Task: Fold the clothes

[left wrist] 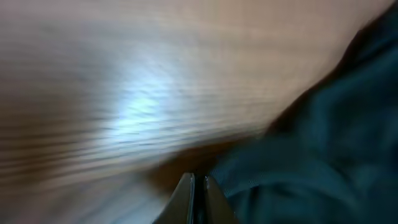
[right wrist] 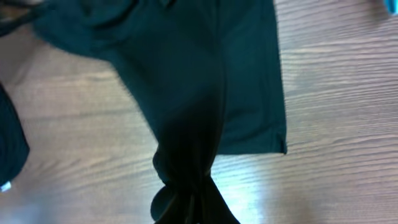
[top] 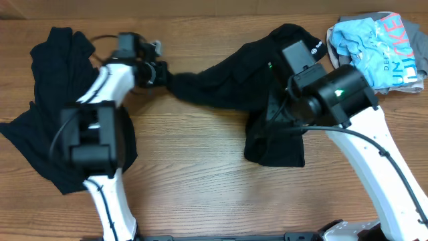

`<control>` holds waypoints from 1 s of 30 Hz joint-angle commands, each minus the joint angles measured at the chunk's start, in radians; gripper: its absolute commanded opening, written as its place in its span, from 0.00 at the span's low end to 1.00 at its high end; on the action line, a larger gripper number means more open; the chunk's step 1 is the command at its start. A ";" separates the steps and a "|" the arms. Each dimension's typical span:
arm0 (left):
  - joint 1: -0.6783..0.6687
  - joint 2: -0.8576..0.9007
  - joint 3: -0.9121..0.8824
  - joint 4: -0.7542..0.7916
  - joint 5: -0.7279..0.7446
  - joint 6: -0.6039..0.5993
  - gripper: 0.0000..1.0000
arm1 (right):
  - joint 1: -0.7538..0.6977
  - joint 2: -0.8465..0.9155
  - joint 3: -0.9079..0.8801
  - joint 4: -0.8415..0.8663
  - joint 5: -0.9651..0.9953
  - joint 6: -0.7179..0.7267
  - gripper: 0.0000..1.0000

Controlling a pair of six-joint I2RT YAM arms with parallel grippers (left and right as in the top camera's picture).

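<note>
- The black shirt (top: 247, 67) lies stretched between the two arms across the middle of the worktop (top: 200, 174). It looks held at two ends so it can be spread flat before folding.
- The left tool (top: 162, 72) has its jaws pinched together at the shirt's narrow, bunched end. In its own wrist view the fingers (left wrist: 186, 199) meet with dark cloth just beside them, so it appears clamped on that end, though the blur hides the contact.
- The right tool (right wrist: 186, 208) is clamped on the shirt; fabric gathers into a tight twist right at it and fans away from it to a straight hem corner (right wrist: 283, 146).
- A second black garment (top: 40, 127) lies heaped behind and under the left arm, apart from the held shirt.
- A pile of coloured clothes (top: 378, 50) sits just beyond the right arm, crowding that side.
- Bare wood opens in front of both tools, the best room for laying the shirt out.
</note>
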 commanded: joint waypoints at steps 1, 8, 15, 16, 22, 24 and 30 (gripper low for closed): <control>0.051 -0.280 0.005 0.008 0.019 -0.007 0.04 | -0.065 -0.078 0.020 0.027 0.017 -0.029 0.04; 0.083 -0.576 0.005 0.048 -0.011 -0.007 0.04 | -0.159 -0.174 0.079 0.071 -0.011 -0.143 0.04; 0.122 -0.793 0.036 0.061 -0.023 -0.027 0.04 | -0.241 -0.214 0.351 -0.037 -0.016 -0.246 0.04; 0.129 -0.818 0.047 0.061 -0.023 -0.027 0.04 | -0.249 -0.214 0.394 -0.055 -0.016 -0.260 0.04; 0.173 -0.920 0.132 0.053 -0.023 -0.026 0.04 | -0.266 -0.214 0.585 -0.125 -0.014 -0.297 0.04; 0.185 -0.941 0.160 0.050 -0.023 -0.026 0.04 | -0.266 -0.215 0.604 -0.129 -0.014 -0.309 0.04; 0.205 -0.958 0.196 0.040 -0.023 -0.026 0.04 | -0.266 -0.204 0.606 -0.128 -0.016 -0.343 0.04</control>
